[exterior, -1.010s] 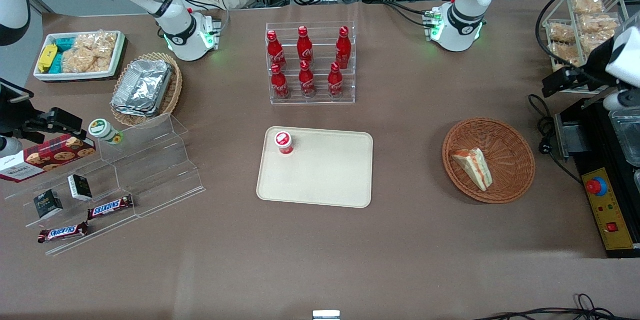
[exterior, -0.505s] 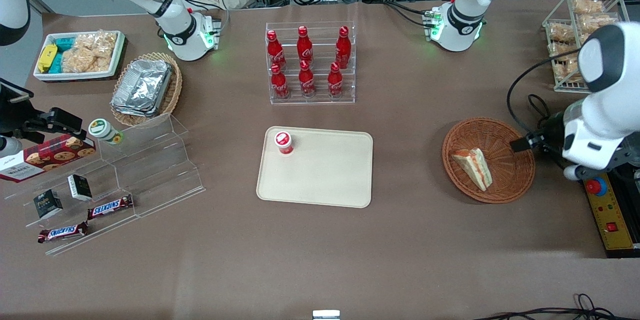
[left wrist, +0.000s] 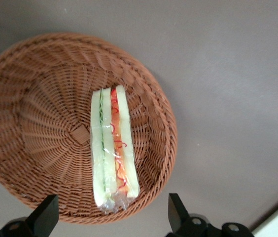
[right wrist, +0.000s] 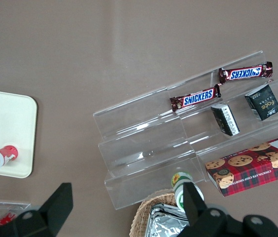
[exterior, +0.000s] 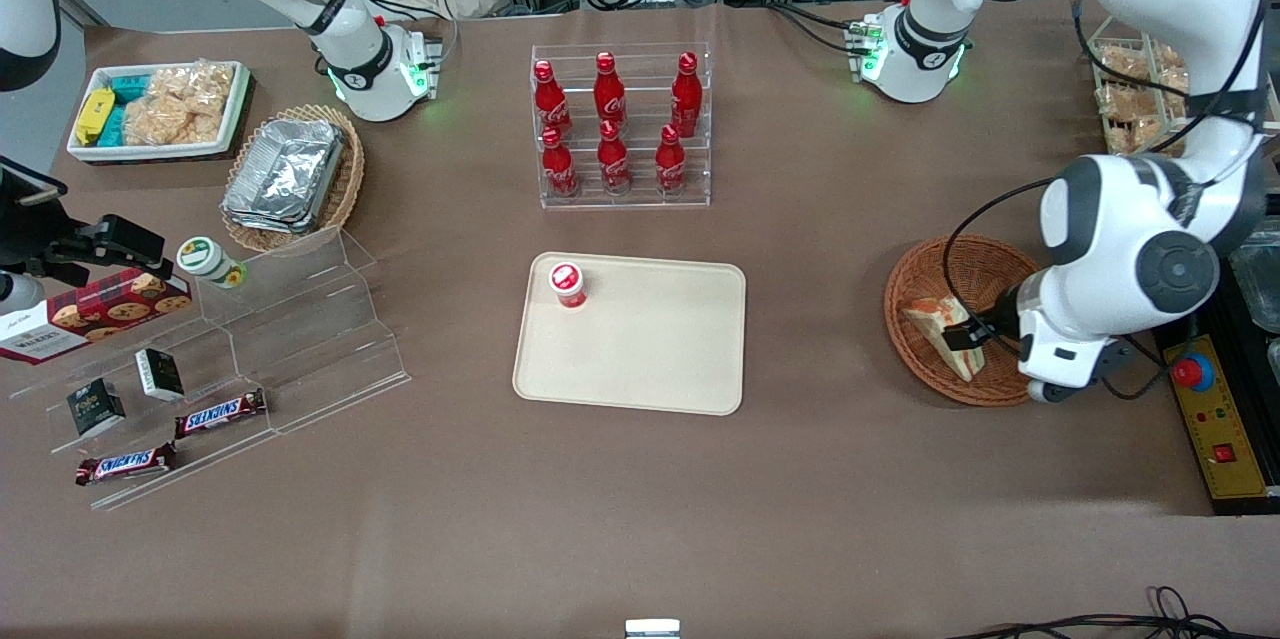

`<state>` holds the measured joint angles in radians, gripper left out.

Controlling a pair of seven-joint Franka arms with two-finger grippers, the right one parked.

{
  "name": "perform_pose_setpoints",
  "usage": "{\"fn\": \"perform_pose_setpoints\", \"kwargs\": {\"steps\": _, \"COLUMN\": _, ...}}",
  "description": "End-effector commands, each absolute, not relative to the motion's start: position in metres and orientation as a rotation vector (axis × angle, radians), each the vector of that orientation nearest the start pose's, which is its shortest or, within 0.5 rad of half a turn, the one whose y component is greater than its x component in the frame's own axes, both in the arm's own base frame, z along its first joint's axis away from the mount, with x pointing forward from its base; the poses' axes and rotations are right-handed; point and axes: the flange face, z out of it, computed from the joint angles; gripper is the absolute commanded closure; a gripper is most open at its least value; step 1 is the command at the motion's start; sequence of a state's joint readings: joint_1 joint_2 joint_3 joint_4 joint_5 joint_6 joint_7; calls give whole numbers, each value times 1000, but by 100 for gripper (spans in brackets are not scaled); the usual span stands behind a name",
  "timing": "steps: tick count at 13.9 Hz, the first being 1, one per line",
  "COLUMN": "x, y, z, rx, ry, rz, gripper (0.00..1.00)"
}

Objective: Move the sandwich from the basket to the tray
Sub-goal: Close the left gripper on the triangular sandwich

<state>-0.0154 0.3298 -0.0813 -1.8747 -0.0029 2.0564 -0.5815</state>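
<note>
While my gripper hangs released over the basket, the sandwich is not yet picked.

I judge this the approach step: the sandwich lies on its side in the basket near the working arm's end of the bench, with the fingertips spread wide apart, poised well above its narrow end. Next I need to descend, close across the bread faces, lift, then carry it to the tray at mid-bench, clear of the red-capped bottle standing in its corner.
</note>
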Motion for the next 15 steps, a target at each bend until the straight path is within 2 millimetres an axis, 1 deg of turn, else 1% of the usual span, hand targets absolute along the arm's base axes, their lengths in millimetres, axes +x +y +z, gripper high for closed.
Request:
{"fn": "perform_pose_setpoints", "kwargs": {"steps": 1, "x": 594, "y": -54, "z": 299, "rx": -3008, "ry": -777, "rz": 240, "gripper": 0}}
{"fn": "perform_pose_setpoints", "kwargs": {"steps": 5, "x": 579, "y": -55, "z": 269, "rx": -3015, "ry": -767, "rz": 206, "gripper": 0}}
{"fn": "perform_pose_setpoints", "kwargs": {"steps": 7, "x": 574, "y": -55, "z": 257, "rx": -3018, "ry": -768, "rz": 195, "gripper": 0}}
{"fn": "perform_pose_setpoints", "kwargs": {"steps": 8, "x": 574, "y": -55, "z": 254, "rx": -3017, "ry": -767, "rz": 202, "gripper": 4}}
{"fn": "perform_pose_setpoints", "kwargs": {"steps": 9, "x": 574, "y": -55, "z": 254, "rx": -3017, "ry": -767, "rz": 202, "gripper": 16}}
{"fn": "perform_pose_setpoints", "kwargs": {"steps": 12, "x": 577, "y": -54, "z": 260, "rx": -3014, "ry": -786, "rz": 190, "gripper": 60}}
{"fn": "perform_pose_setpoints", "kwargs": {"steps": 13, "x": 578, "y": -53, "z": 263, "rx": -3012, "ry": -798, "rz": 183, "gripper": 69}}
{"fn": "perform_pose_setpoints", "kwargs": {"steps": 14, "x": 579, "y": -54, "z": 268, "rx": -3015, "ry": -799, "rz": 172, "gripper": 72}}
{"fn": "perform_pose_setpoints", "kwargs": {"steps": 15, "x": 584, "y": -55, "z": 282, "rx": -3022, "ry": -801, "rz": 143, "gripper": 73}}
